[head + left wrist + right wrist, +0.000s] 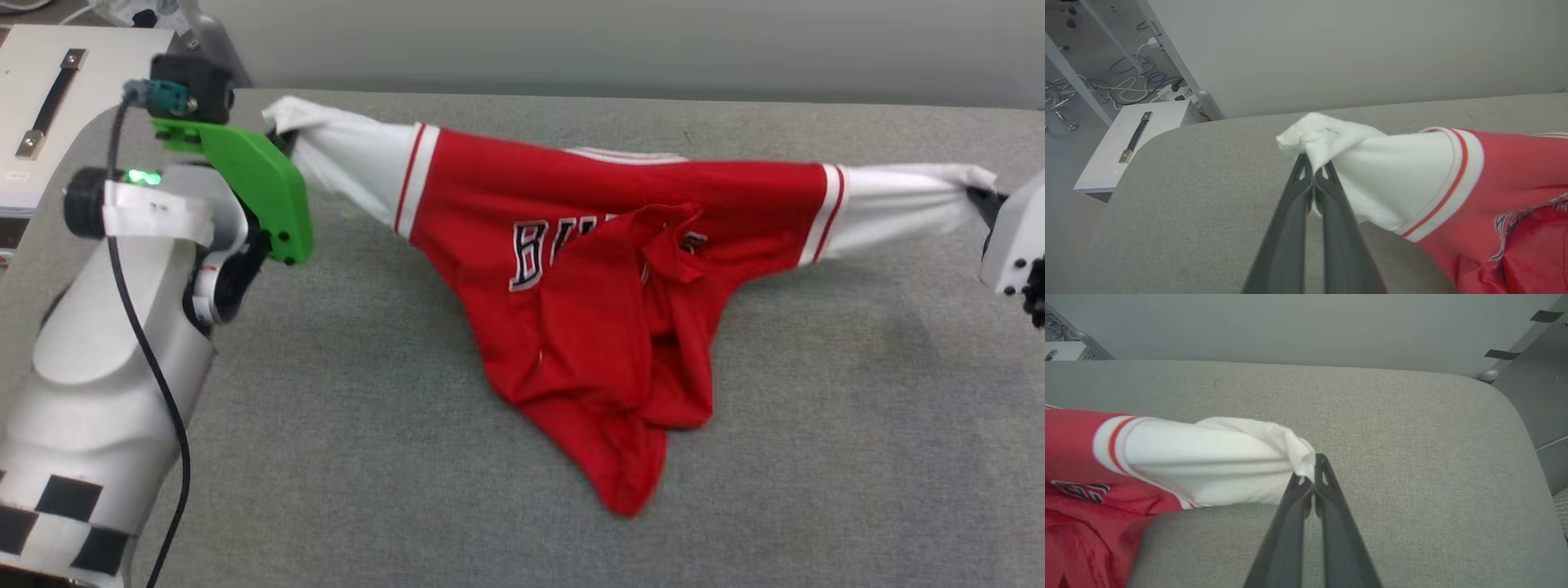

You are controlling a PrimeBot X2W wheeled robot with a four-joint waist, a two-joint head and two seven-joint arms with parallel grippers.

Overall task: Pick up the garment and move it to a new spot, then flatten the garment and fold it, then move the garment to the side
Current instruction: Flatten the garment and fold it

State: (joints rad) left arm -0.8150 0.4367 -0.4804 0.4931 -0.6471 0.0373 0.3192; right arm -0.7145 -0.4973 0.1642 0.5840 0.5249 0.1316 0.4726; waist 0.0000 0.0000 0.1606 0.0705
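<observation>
The left gripper [1313, 173], a pair of long dark fingers, is pinched tight on the bunched end of one white sleeve, with cloth bulging out just past its tips. The right gripper [1309, 475], the same dark pair, is clamped likewise on the end of the other sleeve. Between them runs the garment [620, 327] — a soft red jersey T-shirt with white short sleeves, red-and-white striped trim and a black, white-outlined print partly hidden under a fold. It is drawn out sleeve to sleeve from one grip to the other. Its red body sags away from that line and appears to lie crumpled on the grey fabric-covered table [816, 457], nearer the robot than either gripper. It should handle as light, limp and a little stretchy: it will not hold any shape, and it will drape and double over wherever it is unsupported, as the folded-over middle suggests. The sleeve ends serve for carrying and spreading it, but each pinch holds only a small wad of thin cloth, so a hard pull could slide it free — for flattening and folding, the shoulders or hem corners look the surer hold. Beyond the left gripper, off the table's rounded corner, stands a white box with a black handle [1137, 139].
</observation>
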